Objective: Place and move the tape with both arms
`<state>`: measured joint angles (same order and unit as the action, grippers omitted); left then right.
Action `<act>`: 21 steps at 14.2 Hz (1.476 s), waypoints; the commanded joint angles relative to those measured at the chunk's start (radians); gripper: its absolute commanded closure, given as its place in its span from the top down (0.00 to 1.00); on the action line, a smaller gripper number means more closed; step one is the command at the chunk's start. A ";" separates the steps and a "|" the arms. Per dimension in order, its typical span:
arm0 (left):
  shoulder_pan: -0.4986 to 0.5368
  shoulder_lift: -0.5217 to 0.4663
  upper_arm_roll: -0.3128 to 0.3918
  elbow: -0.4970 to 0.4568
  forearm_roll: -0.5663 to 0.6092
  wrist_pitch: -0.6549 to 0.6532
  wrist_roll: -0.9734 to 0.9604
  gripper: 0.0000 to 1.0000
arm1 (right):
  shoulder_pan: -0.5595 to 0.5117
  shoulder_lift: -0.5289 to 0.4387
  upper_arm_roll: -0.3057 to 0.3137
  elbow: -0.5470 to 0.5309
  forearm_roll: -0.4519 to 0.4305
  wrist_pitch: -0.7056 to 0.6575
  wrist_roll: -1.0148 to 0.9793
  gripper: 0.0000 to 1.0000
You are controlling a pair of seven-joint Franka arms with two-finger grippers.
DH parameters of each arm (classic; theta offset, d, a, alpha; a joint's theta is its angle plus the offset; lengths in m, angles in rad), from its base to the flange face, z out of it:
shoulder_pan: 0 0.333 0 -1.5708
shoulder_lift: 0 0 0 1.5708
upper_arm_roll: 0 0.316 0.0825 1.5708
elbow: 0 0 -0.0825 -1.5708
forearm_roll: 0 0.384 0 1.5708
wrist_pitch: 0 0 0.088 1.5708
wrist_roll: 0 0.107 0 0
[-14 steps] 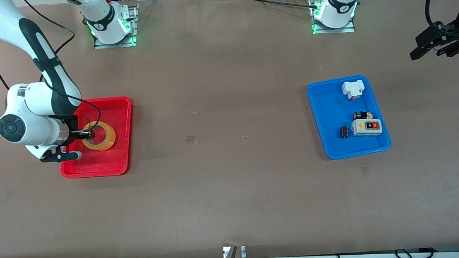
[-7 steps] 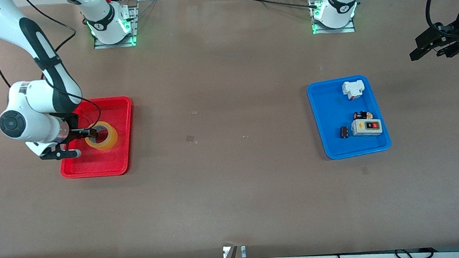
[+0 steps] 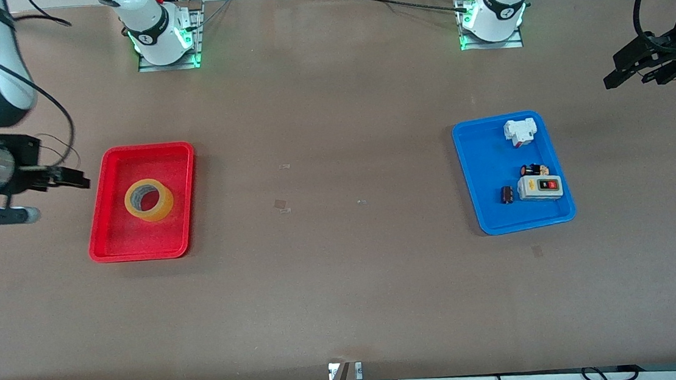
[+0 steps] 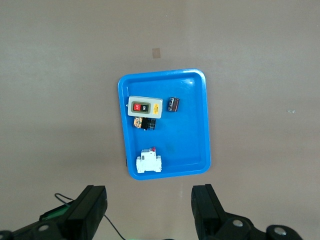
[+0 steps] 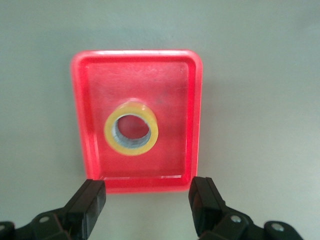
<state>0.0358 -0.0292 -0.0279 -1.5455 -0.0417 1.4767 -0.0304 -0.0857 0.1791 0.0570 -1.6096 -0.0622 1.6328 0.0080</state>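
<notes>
The tape (image 3: 148,200) is seen lying flat in the red tray (image 3: 111,246), left of centre in the front view. The right gripper (image 3: 68,180) is held empty, fingers spread, at the left edge over bare table beside the tray. The left gripper (image 3: 630,68) waits at the right edge, also spread (the blue tray (image 3: 481,214) of small parts is below it in the picture). If a regrasp is tried, the roll could be nudged against the tray wall or tipped by an off-centre pinch.
</notes>
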 commanded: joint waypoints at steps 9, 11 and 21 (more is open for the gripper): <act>0.007 0.005 -0.007 0.022 -0.009 -0.012 -0.006 1.00 | 0.084 0.063 -0.057 0.284 0.059 -0.074 -0.020 1.00; 0.006 0.005 -0.009 0.022 -0.007 -0.012 -0.006 1.00 | 0.084 0.060 -0.075 0.283 0.064 -0.051 -0.028 1.00; 0.000 0.009 -0.009 0.022 -0.007 -0.001 -0.005 1.00 | 0.095 -0.202 -0.089 -0.120 0.081 0.122 -0.020 1.00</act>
<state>0.0356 -0.0292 -0.0302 -1.5452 -0.0417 1.4788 -0.0307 -0.0004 0.1209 -0.0199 -1.5436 -0.0036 1.7107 -0.0083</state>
